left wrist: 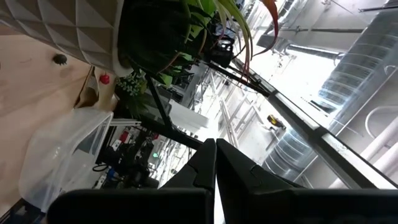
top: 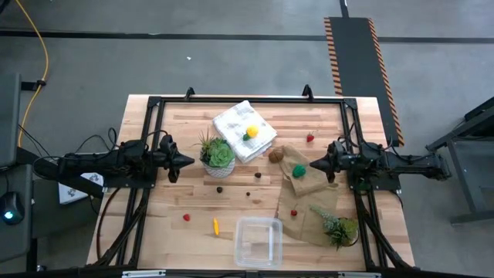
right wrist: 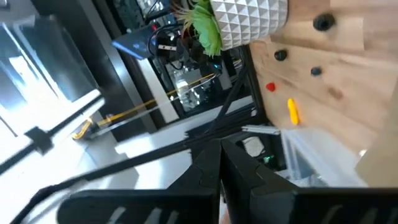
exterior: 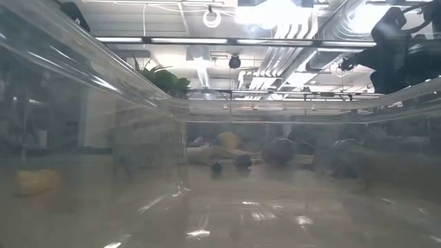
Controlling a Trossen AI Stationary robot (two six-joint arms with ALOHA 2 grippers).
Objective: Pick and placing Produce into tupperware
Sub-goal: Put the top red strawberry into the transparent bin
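Both claws hover pinched shut and empty, the left gripper at nine o'clock, the right gripper at three, over a pale wooden table on grey floor. The clear tupperware sits at six o'clock, mouth up. The orange stick lies beside it, long axis running twelve to six.

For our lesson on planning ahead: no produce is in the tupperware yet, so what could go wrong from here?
1. The lemon sits on the soft folded cloth; a grasp may snag fabric.
2. The green piece lies on the crumpled paper bag, which could shift.
3. The light tupperware near the table edge might slide.
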